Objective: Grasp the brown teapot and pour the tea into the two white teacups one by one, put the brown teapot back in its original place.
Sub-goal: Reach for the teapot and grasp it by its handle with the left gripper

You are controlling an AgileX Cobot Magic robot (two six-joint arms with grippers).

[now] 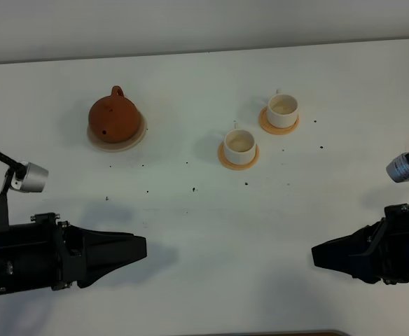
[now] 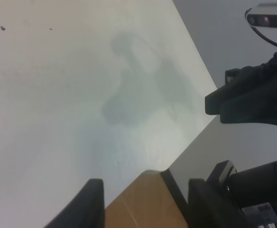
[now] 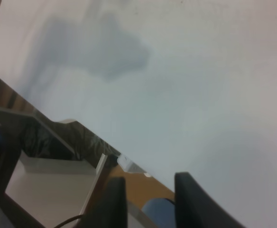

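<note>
The brown teapot (image 1: 113,117) stands on its pale saucer (image 1: 136,139) at the back left of the white table, handle toward the far edge. The two white teacups (image 1: 240,143) (image 1: 283,109) each stand on an orange-tan coaster at the back right, and their insides look pale tan. My left gripper (image 1: 141,249) hovers well above the table near the front left, far from the teapot. Its fingers (image 2: 88,204) stand apart with nothing between them. My right gripper (image 1: 315,255) is at the front right, with a gap between its fingers (image 3: 114,202) and nothing in it.
Small dark specks (image 1: 193,188) are scattered across the middle of the table (image 1: 204,231). The table's front edge (image 2: 186,147) runs just below both grippers. The right arm (image 2: 252,102) shows in the left wrist view, off the table edge.
</note>
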